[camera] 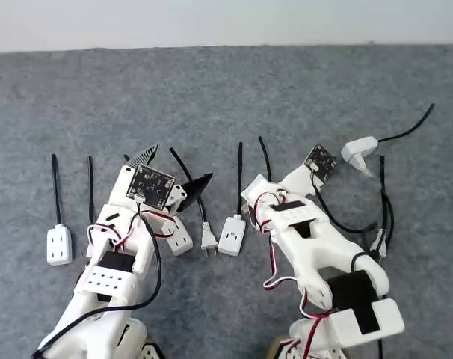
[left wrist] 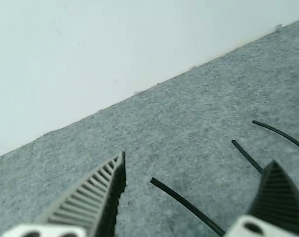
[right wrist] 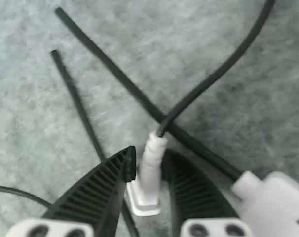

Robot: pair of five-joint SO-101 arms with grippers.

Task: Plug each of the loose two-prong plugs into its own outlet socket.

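Right gripper (right wrist: 149, 154) jaws clenched on small white two-prong plug (right wrist: 148, 183), black cord (right wrist: 208, 84), near grey carpeted bench (camera: 301, 90), beside white outlet block (right wrist: 275, 197). Left gripper (left wrist: 198, 159) jaws released, empty. Plug likely light, rigid, slick; springy cord may tug, so hold body sides.

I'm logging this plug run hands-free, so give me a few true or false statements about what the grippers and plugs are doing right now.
1. The left gripper is open and holds nothing. True.
2. The right gripper is shut on a white plug. True.
3. That plug's cord is white. False: it is black.
4. The table surface is bare wood. False: it is grey, felt-like matting.
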